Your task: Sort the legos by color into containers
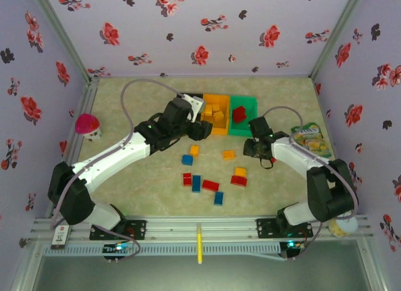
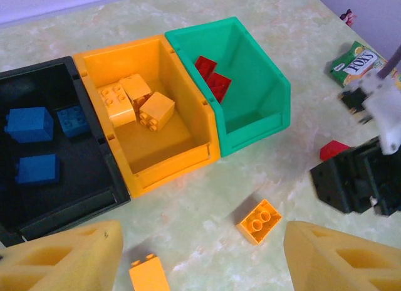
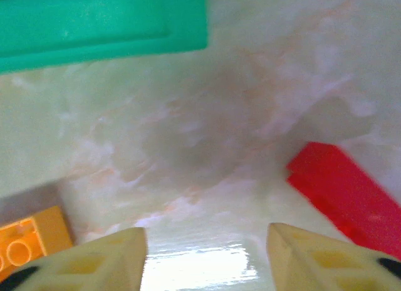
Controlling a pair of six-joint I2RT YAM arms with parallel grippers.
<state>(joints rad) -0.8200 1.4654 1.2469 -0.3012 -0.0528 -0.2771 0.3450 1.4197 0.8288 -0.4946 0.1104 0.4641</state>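
1. Lilac walls [image 1: 200, 27] printed with red and dark flowers box in a pale, marbled tabletop [image 1: 138, 178]. A metal rail [image 1: 207, 228] runs along its near edge.
2. At the far side, three containers sit touching in a row: black bin [image 2: 62, 212], orange bin [image 2: 172, 165], green bin [image 2: 257, 125].
3. Blue bricks [image 2: 28, 125] lie in the black one, orange-yellow bricks [image 2: 156, 110] in the orange, red bricks [image 2: 212, 78] in the green.
4. Loose legos [image 1: 210, 185] in red, blue and orange are scattered on the bare surface between the arms.
5. The left end effector [image 2: 200, 259] hovers in front of the bins, released, with nothing between its fingers.
6. The right end effector [image 3: 207, 259] is close above the tabletop near the green bin. It is released, with a red brick [image 3: 344, 190] just beside one finger and an orange brick [image 3: 28, 241] by the other.
7. A pink-topped toy [image 1: 87, 125] stands by the left wall and a snack packet [image 1: 310, 137] lies by the right.
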